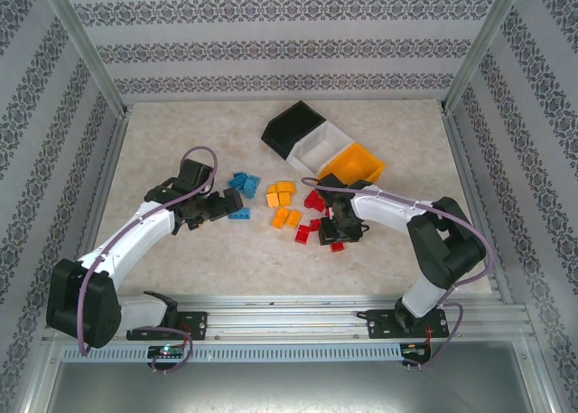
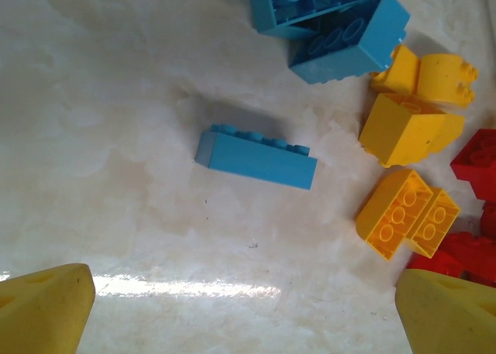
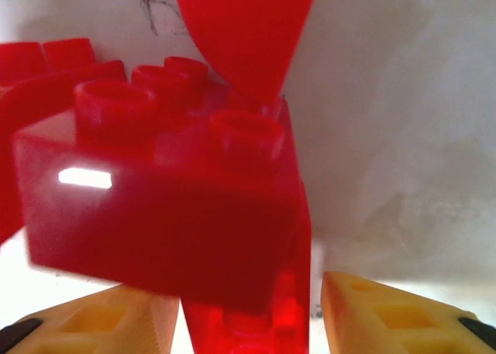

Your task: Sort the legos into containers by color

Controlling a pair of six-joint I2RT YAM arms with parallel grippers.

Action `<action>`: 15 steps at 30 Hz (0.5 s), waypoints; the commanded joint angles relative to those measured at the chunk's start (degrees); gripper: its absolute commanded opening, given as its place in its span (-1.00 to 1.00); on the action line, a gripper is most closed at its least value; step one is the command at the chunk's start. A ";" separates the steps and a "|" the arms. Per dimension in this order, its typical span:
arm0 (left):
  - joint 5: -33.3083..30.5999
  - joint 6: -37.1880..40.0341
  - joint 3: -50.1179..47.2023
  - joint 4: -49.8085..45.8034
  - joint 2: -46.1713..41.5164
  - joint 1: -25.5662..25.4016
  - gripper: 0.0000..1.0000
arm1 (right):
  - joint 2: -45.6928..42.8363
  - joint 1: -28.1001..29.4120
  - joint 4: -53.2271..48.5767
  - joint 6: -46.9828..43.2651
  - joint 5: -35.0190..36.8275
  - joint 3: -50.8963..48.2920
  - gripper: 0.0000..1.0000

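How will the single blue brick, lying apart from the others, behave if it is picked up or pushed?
The lone blue brick looks like hard moulded plastic, so probably stiff and light. Its flat sides should suit a pinch, though the smooth surface may slip. Box-shaped, it likely slides when pushed, not rolls.

Open tabletop [image 2: 116, 214] surrounds the lone blue brick [image 2: 256, 159].

Legos [image 1: 280, 197] before the containers [image 1: 307, 163].
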 commanded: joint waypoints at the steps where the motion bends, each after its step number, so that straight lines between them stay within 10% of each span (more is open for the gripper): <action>1: -0.31 0.27 1.46 1.34 1.57 -0.40 1.00 | 1.24 0.74 0.59 -0.20 1.22 0.92 -0.04; 15: 0.29 1.62 3.19 -0.25 0.34 -0.44 1.00 | -15.81 -0.98 -9.73 1.12 2.32 1.82 -0.45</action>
